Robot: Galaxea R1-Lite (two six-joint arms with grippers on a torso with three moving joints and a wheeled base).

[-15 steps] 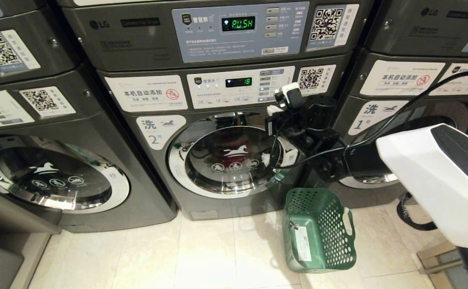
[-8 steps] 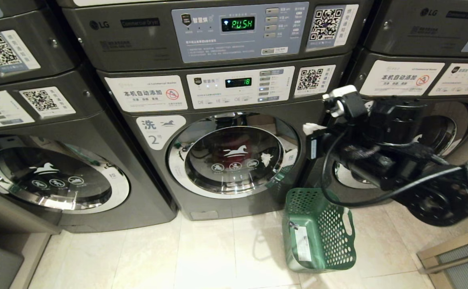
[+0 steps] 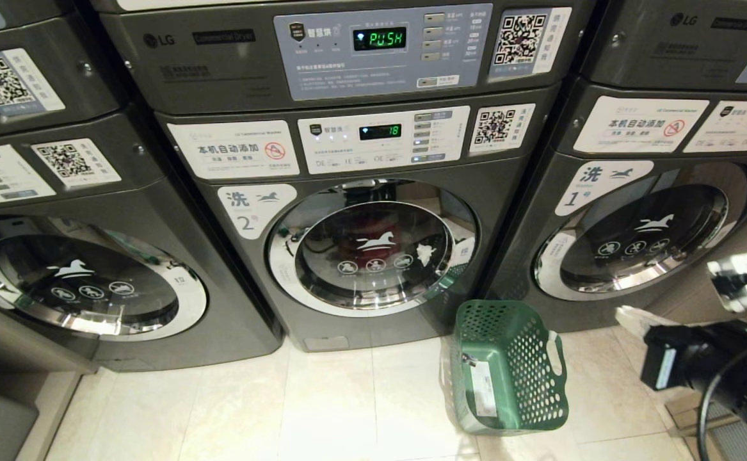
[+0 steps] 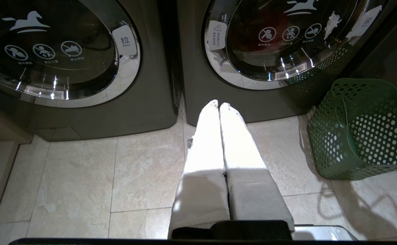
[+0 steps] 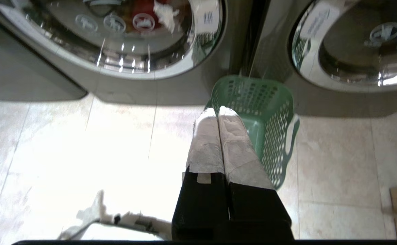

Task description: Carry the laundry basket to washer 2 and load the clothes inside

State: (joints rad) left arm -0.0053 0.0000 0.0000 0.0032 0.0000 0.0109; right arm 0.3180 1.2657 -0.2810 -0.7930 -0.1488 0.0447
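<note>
Right claw is closed and empty, its two white-taped fingers pressed together; in the head view it sits low at the right edge, above the floor in front of washer 1. Left claw is likewise closed with nothing held, hanging over the tiles before the gap between two washers. Basket stands upright on the floor, just beside the lower right corner of washer 2. That washer's door is closed; red clothes show dimly behind the glass
</note>
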